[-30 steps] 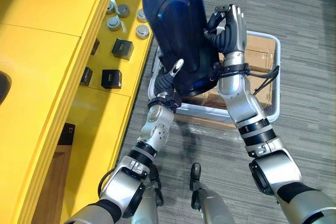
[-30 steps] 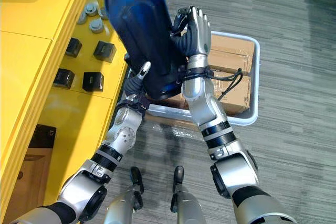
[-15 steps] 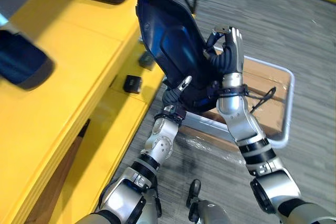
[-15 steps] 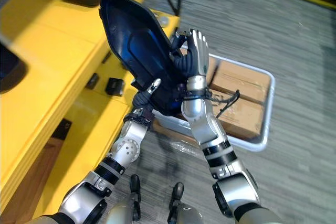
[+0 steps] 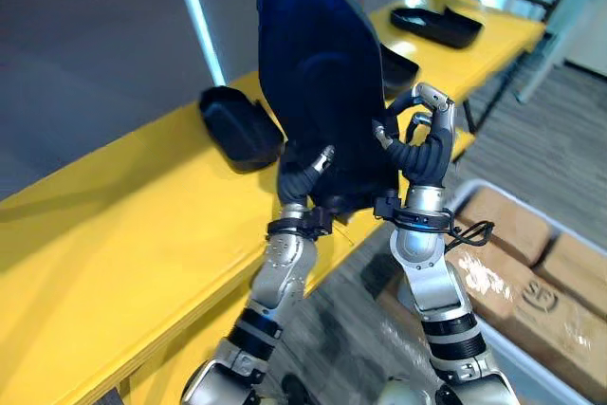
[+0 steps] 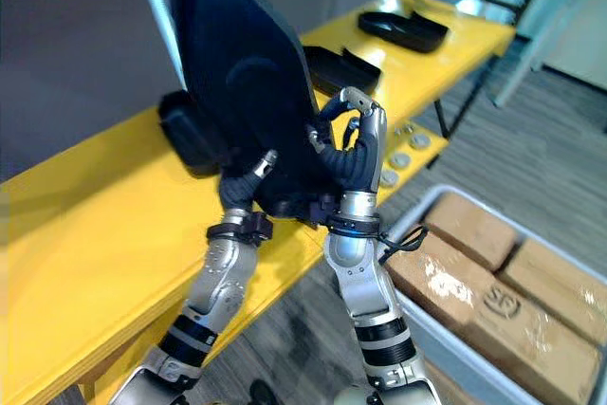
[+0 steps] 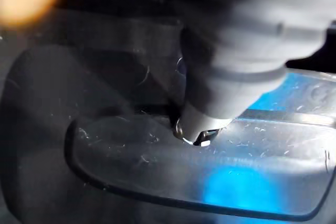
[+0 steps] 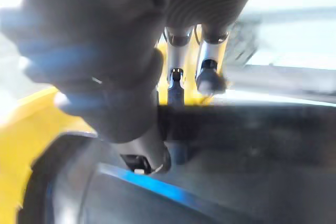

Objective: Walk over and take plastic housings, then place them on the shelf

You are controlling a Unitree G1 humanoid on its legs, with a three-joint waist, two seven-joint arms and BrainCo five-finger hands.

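Two-handed hold on upright housing (image 5: 318,82): left hand (image 5: 305,170) pinching, right hand (image 5: 427,144) curled round its edge, above front edge of shelf (image 5: 123,234).

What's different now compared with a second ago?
The camera has swung up toward the yellow shelf. Both arms have raised the plastic housing upright over the shelf's edge, and the left hand has closed its once-spread fingers. The right hand keeps its grip.

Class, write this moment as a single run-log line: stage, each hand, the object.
stage: placing | left hand: shut on housing | right hand: shut on housing | housing: upright, not yet on yellow shelf
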